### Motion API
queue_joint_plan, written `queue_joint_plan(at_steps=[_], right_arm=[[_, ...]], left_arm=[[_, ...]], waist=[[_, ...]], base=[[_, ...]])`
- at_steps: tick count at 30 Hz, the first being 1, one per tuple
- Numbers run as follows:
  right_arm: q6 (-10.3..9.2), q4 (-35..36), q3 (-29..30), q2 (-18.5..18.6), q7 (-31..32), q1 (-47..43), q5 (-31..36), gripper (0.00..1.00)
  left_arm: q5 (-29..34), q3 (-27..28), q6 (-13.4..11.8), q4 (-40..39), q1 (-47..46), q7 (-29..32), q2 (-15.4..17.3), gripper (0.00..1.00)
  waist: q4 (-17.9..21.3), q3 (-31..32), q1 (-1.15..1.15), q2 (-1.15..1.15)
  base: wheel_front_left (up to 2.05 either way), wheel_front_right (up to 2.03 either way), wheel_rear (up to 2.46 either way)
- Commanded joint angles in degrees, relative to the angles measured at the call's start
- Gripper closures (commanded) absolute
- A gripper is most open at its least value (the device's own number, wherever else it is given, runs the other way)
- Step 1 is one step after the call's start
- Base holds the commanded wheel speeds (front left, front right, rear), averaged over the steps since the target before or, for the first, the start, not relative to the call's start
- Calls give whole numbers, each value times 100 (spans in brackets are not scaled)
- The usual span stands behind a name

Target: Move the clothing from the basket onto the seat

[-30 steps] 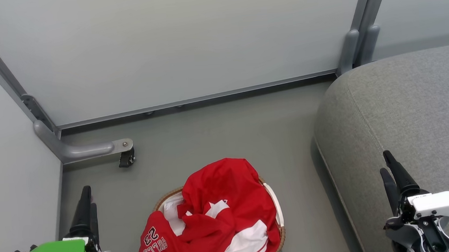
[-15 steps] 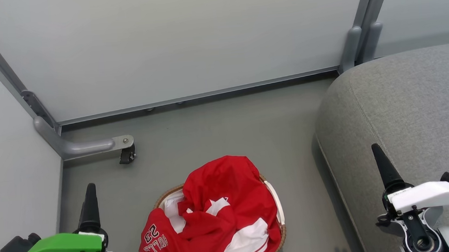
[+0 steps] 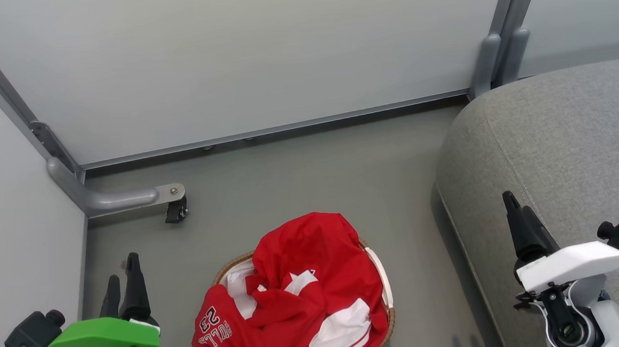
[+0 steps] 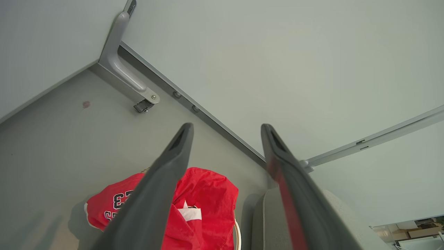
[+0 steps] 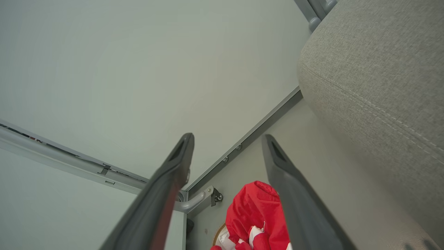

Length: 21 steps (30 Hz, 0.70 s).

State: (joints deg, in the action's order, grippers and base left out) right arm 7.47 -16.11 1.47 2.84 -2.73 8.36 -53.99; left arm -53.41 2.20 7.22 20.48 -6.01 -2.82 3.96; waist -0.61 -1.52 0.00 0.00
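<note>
Left tool [image 4: 226, 126] and right tool [image 5: 227, 137] released, empty; "23" on clothing [image 4: 208, 198] legible from left wrist.

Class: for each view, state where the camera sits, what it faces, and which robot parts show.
Head view: on the head, facing down at red jerseys in a brown-rimmed off-white woven basket; left pincer and right pincer show.
Left wrist view: on the left wrist, along its open fingers toward the jerseys.
Right wrist view: on the right wrist, likewise, beside the grey woven-fabric seat.
Shared: jerseys, seat.
</note>
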Motion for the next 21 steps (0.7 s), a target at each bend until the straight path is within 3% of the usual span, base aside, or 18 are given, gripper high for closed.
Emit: queue_joint_plan(at_steps=[1, 21], right_arm=[[2, 48, -23, 49, -71, 174, 234, 0], [3, 31, -198, 56, -430, 241, 1810, 0]], left_arm=[[230, -8, 17, -39, -200, -63, 59, 0], [1763, -23, 21, 80, -172, -420, 76, 0]], waist=[[-2, -5, 0, 0], [-2, 4, 0, 0]], base=[[0, 0, 0], [0, 0, 0]])
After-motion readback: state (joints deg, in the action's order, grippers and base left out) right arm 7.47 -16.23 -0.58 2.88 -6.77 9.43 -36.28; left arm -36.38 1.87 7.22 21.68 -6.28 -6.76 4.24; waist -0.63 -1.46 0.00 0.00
